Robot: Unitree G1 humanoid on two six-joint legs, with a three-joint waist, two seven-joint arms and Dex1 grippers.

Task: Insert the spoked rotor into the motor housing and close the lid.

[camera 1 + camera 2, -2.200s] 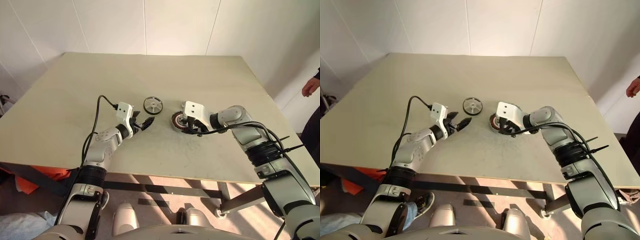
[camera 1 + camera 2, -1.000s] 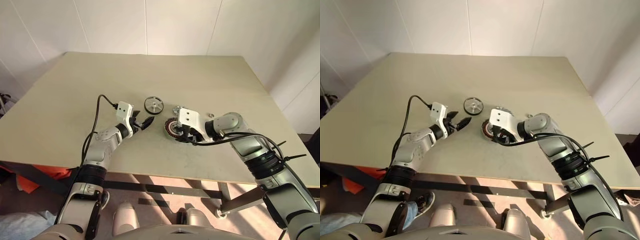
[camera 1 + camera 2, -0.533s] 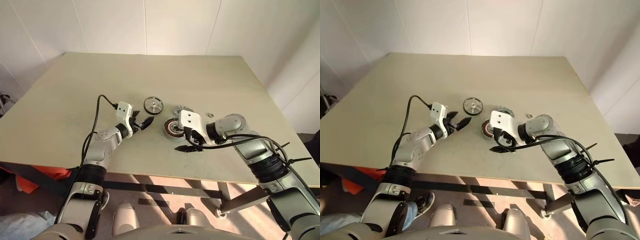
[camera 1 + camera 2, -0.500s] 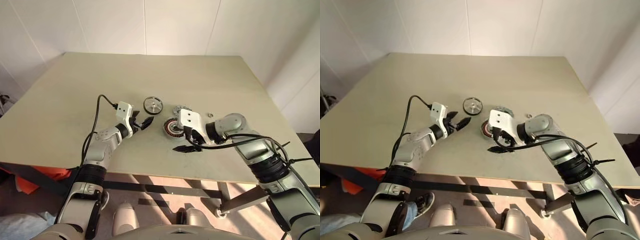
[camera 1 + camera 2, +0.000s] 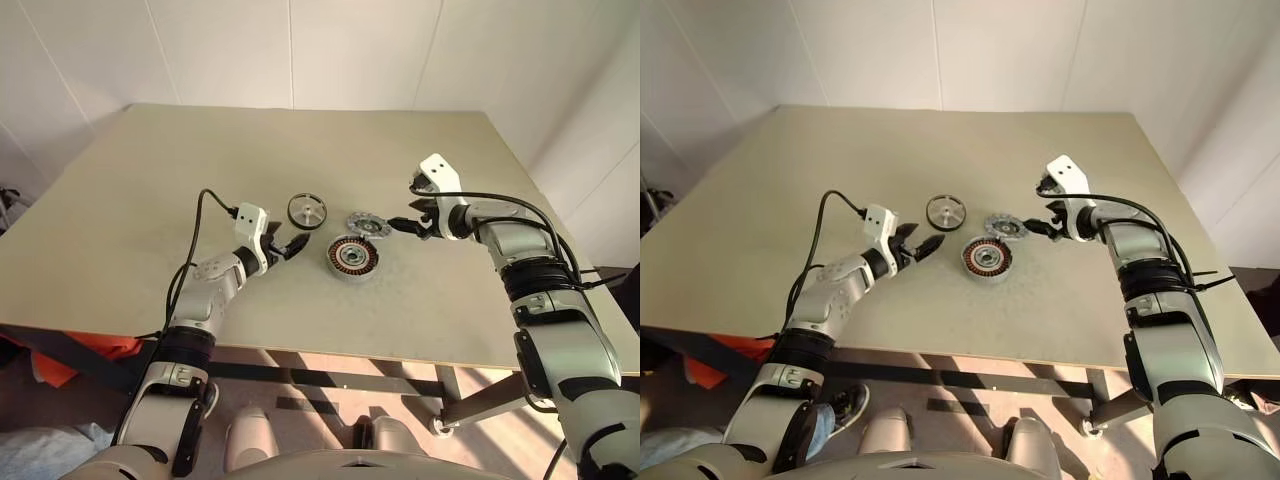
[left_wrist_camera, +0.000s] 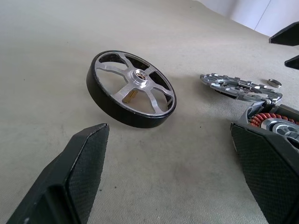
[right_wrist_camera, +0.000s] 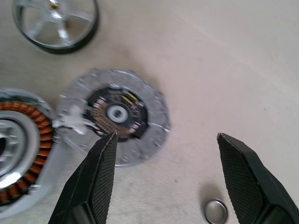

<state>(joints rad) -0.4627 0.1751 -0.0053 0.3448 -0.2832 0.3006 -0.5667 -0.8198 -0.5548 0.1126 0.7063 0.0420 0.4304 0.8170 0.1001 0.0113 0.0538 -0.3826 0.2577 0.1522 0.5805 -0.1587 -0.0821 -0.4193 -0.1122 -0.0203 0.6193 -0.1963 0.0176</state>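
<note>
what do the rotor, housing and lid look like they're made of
Rotor: bright polished metal spokes and hub, by the shine, inside a matte black rim, possibly rubber or coated metal. Housing: silvery metal cup ringed with reddish copper-looking windings. Lid: dull grey metal, probably cast, with a dark centre.

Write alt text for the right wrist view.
A flat grey metal lid disc with a dark centre lies on the beige table, framed by the right end effector's two open black fingers. Beside it are the copper-wound silver motor housing, the black-rimmed spoked rotor and a small silver ring.
</note>
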